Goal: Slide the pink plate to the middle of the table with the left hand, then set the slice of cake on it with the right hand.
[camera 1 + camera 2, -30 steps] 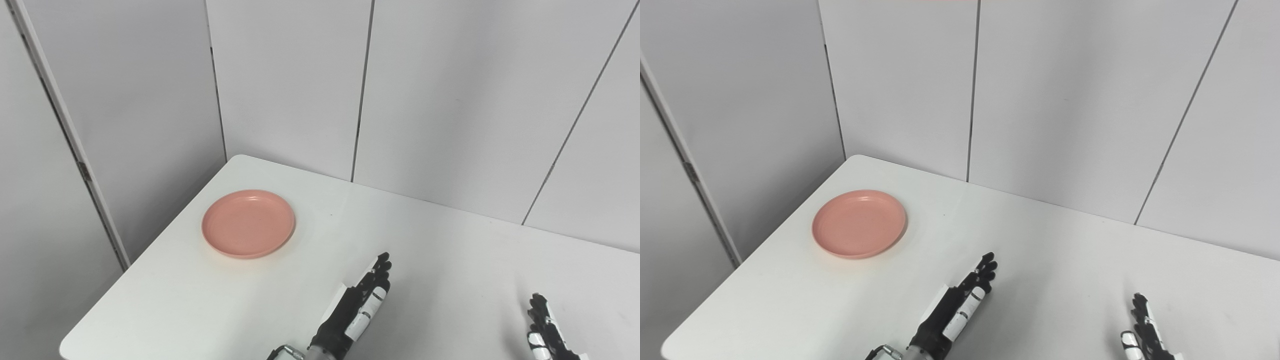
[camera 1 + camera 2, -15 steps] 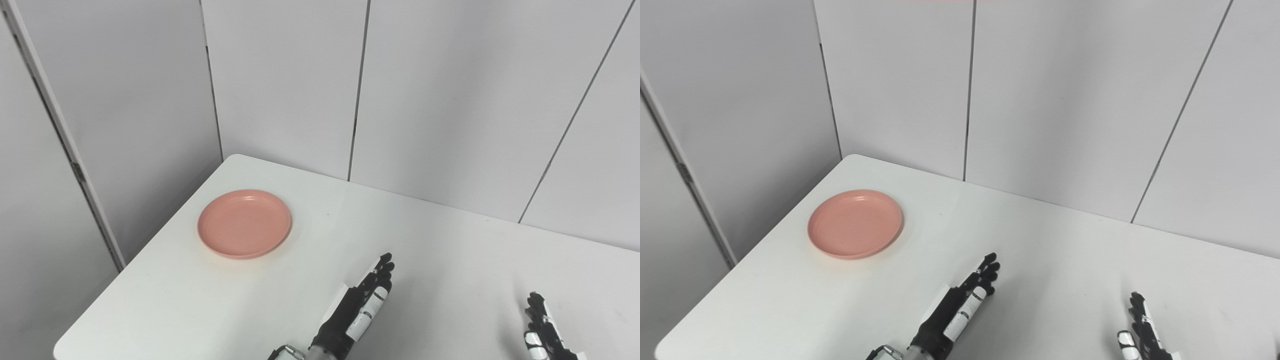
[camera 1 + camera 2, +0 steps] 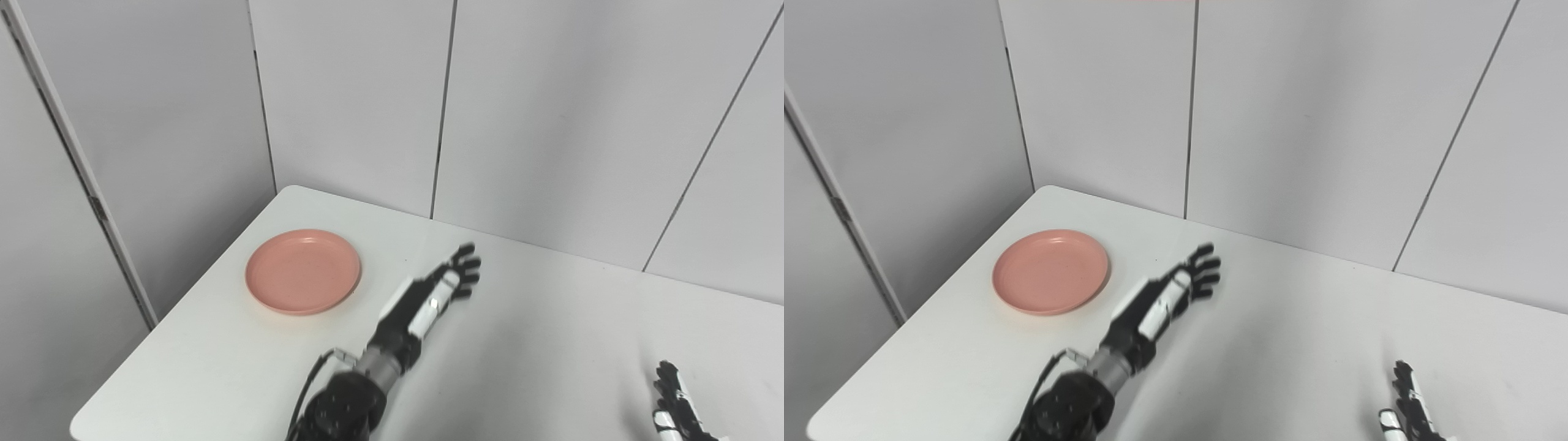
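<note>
A: Where does the pink plate (image 3: 303, 271) sit?

B: On the white table (image 3: 551, 306), in its far left part. Its left rim lies close to the table's left edge, and the rounded far left corner of the table is a little beyond it. It lies flat, with nothing on it.

A: And the left hand (image 3: 438, 288)?

B: It is stretched out over the table to the right of the plate, apart from it, with a strip of bare tabletop between the forearm and the plate's right rim. Its fingers (image 3: 467, 264) are spread and straight, pointing far and right, and it holds nothing. The dark forearm comes up from the near edge at the lower left of centre.

A: The right hand (image 3: 1409, 401)?

B: Only its fingertips show, at the near right, cut by the bottom of the picture. They look extended and apart, with nothing between them, but most of the hand is out of view.

A: How much room is there on the table?

B: A wide stretch of bare white surface runs from the left hand across the middle to the right side. The far edge meets grey wall panels (image 3: 551, 122); the left edge drops off beside a grey partition (image 3: 122, 153).

A: The slice of cake?

B: It does not show in either view.
</note>
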`<state>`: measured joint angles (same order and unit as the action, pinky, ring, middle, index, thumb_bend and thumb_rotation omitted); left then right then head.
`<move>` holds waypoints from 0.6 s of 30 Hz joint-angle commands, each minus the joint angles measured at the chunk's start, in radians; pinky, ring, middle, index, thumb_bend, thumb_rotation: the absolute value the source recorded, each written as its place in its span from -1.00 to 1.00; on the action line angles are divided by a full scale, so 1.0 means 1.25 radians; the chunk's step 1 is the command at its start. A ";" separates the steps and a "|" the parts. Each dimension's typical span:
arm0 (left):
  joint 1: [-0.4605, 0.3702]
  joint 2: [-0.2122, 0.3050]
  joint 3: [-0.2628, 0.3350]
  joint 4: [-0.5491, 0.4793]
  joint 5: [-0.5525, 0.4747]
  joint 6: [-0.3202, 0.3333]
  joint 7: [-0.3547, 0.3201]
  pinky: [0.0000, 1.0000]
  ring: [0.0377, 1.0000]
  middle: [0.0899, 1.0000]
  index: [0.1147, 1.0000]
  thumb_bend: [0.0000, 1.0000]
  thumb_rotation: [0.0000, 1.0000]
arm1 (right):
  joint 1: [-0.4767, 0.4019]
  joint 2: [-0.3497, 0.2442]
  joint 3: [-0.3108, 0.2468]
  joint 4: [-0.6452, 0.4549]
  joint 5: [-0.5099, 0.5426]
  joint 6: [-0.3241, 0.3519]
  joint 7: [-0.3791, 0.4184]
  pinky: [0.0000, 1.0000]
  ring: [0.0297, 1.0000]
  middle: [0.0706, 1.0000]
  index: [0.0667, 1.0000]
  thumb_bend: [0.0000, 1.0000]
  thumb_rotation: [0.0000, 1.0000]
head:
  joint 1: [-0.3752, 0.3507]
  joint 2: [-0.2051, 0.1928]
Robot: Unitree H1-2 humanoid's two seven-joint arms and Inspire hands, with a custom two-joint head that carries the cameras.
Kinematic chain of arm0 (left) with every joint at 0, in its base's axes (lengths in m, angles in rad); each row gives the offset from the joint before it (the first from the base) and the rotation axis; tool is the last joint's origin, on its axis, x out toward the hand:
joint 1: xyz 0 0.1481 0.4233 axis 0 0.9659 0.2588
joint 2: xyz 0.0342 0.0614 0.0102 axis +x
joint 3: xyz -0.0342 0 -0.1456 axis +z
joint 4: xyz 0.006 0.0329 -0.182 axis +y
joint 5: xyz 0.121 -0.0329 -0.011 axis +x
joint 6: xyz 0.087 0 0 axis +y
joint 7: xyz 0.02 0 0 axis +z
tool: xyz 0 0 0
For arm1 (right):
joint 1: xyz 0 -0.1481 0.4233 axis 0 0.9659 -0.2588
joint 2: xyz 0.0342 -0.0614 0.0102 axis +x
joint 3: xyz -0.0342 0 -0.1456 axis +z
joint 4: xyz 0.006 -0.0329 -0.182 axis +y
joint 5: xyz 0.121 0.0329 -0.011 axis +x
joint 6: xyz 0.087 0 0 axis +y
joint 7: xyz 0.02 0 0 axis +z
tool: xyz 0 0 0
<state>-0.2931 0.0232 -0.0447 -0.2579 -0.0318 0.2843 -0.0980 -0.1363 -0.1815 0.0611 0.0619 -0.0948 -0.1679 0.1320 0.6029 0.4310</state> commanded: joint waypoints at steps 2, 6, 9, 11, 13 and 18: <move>-0.043 0.019 0.032 -0.078 -0.042 0.069 -0.004 0.77 0.76 0.79 0.75 -0.12 1.00 | 0.028 -0.001 0.000 0.005 0.002 0.007 -0.001 1.00 1.00 1.00 1.00 -0.38 1.00 | -0.004 0.007; -0.072 0.042 0.069 -0.137 -0.063 0.123 0.004 0.75 0.74 0.76 0.72 -0.12 1.00 | 0.029 -0.006 0.000 0.007 -0.002 0.004 0.001 1.00 1.00 1.00 1.00 -0.35 1.00 | 0.001 0.010; -0.084 0.050 0.112 -0.166 -0.072 0.116 0.029 0.73 0.74 0.74 0.69 -0.20 1.00 | 0.027 -0.008 -0.001 0.007 0.000 0.004 0.003 1.00 1.00 1.00 1.00 -0.38 1.00 | 0.007 0.011; -0.088 0.064 0.142 -0.166 -0.086 0.096 0.034 0.73 0.74 0.74 0.69 -0.20 1.00 | 0.029 -0.007 -0.002 0.003 0.001 0.010 0.002 1.00 1.00 1.00 1.00 -0.39 1.00 | 0.012 0.012; -0.093 0.076 0.174 -0.169 -0.105 0.101 0.041 0.72 0.74 0.74 0.68 -0.18 1.00 | 0.030 -0.007 -0.004 0.000 0.007 0.010 0.004 1.00 1.00 1.00 1.00 -0.39 1.00 | 0.013 0.013; -0.109 0.133 0.234 -0.154 -0.115 0.093 0.050 0.74 0.78 0.78 0.73 -0.20 1.00 | 0.029 -0.014 -0.003 0.002 0.002 0.000 0.005 1.00 1.00 1.00 1.00 -0.42 1.00 | 0.021 0.014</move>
<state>-0.3801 0.1617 0.2321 -0.4376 -0.1761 0.4424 -0.0480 -0.1293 -0.1850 0.0612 0.0529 -0.0959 -0.1652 0.1342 0.6289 0.4479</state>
